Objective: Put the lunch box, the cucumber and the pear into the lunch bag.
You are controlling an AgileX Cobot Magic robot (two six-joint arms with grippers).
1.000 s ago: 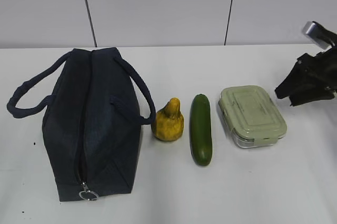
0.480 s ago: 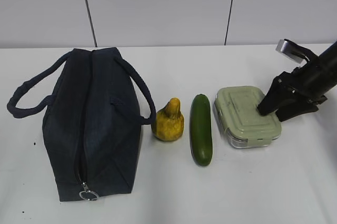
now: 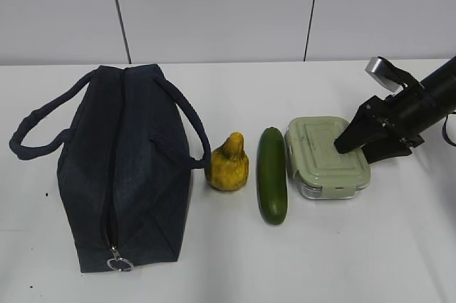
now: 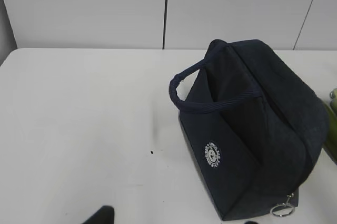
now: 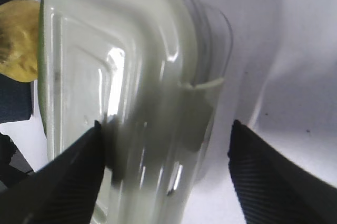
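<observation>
The lunch box [image 3: 324, 157] with its sage-green lid sits on the white table, just right of the cucumber [image 3: 272, 175]. The pear [image 3: 228, 164] stands left of the cucumber, beside the lunch bag [image 3: 121, 167]. The bag stands zipped, its ring pull [image 3: 119, 264] at the near end. My right gripper [image 3: 360, 150] is open over the box's right end, one finger on the lid and the other beyond the box's edge. The right wrist view shows the box [image 5: 131, 76] between the fingers of the right gripper [image 5: 166, 139], and the pear [image 5: 18, 39]. My left gripper [image 4: 174, 220] shows only as wide-apart tips near the bag [image 4: 253, 129].
The white table [image 3: 228, 260] runs back to a grey panelled wall [image 3: 214, 11]. The bag's loop handles [image 3: 43, 121] spread out to both sides. My left arm is out of the exterior view.
My right gripper has come in from the right and lowered onto the lunch box. The box has slid left, closer to the cucumber. The bag, pear and cucumber have not moved.
</observation>
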